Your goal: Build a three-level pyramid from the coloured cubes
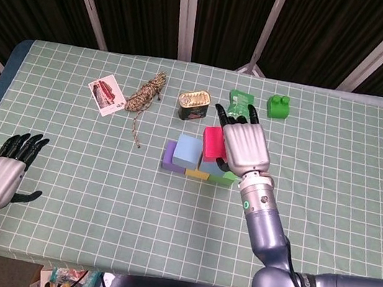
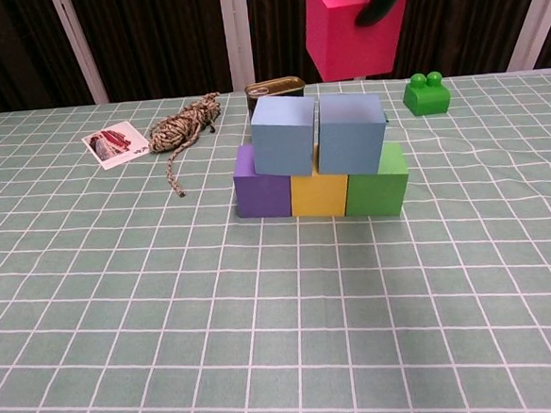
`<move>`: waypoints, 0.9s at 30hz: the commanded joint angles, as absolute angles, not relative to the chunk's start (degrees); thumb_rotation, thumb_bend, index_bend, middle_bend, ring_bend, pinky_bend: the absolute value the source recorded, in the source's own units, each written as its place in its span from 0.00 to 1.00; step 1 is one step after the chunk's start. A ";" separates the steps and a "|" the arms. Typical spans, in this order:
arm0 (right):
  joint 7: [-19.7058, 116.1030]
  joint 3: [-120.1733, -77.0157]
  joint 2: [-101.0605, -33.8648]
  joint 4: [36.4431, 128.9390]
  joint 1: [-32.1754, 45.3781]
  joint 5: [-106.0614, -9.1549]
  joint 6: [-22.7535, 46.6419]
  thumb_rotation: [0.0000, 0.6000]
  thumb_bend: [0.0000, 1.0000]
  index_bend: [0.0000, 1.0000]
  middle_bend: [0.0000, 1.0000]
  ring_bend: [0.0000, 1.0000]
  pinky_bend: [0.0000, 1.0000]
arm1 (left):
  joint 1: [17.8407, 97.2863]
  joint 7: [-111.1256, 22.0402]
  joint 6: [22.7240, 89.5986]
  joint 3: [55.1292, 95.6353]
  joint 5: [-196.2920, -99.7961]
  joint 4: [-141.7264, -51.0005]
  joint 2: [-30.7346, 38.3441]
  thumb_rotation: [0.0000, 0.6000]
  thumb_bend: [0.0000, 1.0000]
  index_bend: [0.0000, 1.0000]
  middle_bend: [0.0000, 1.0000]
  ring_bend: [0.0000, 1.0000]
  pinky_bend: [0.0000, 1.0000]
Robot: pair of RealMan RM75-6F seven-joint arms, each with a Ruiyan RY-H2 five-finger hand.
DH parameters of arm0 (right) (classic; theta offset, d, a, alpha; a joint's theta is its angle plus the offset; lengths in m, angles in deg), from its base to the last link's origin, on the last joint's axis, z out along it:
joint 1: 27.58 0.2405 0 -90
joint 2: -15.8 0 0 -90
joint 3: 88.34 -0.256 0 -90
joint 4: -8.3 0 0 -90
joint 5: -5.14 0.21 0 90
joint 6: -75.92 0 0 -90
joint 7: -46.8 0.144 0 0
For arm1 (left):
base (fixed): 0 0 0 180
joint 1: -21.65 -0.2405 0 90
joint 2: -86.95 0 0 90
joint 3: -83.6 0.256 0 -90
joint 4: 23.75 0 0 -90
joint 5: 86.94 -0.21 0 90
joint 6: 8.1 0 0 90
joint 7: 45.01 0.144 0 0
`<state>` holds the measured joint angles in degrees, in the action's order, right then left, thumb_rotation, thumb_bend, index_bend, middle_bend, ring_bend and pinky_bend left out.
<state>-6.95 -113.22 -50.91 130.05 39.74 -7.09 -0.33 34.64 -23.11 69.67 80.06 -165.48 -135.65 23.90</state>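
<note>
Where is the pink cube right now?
The pink cube is in the air, held by the right hand, just above the two light blue cubes of the stack.
</note>
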 commanded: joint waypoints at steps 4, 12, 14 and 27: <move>-13.94 -115.50 -56.13 125.72 46.88 2.00 -8.24 1.00 0.32 0.00 0.45 0.28 0.00 | 34.81 -23.87 68.96 80.30 -165.13 -135.55 24.25 1.00 0.09 0.00 0.03 0.01 0.05; -13.07 -119.89 -60.83 123.49 49.14 9.79 -13.85 1.00 0.32 0.00 0.46 0.28 0.00 | 34.97 -24.86 68.27 80.52 -164.62 -135.06 24.35 1.00 0.09 0.00 0.03 0.01 0.05; -12.10 -120.95 -61.15 123.31 48.82 10.97 -13.74 1.00 0.32 0.00 0.46 0.28 0.00 | 35.00 -24.95 68.21 80.54 -164.58 -134.96 24.33 1.00 0.09 0.00 0.03 0.01 0.05; -5.57 -122.57 -62.68 123.13 45.62 10.68 -11.62 1.00 0.32 0.00 0.47 0.28 0.00 | 35.28 -24.22 68.11 80.57 -164.05 -134.42 23.52 1.00 0.09 0.00 0.03 0.01 0.05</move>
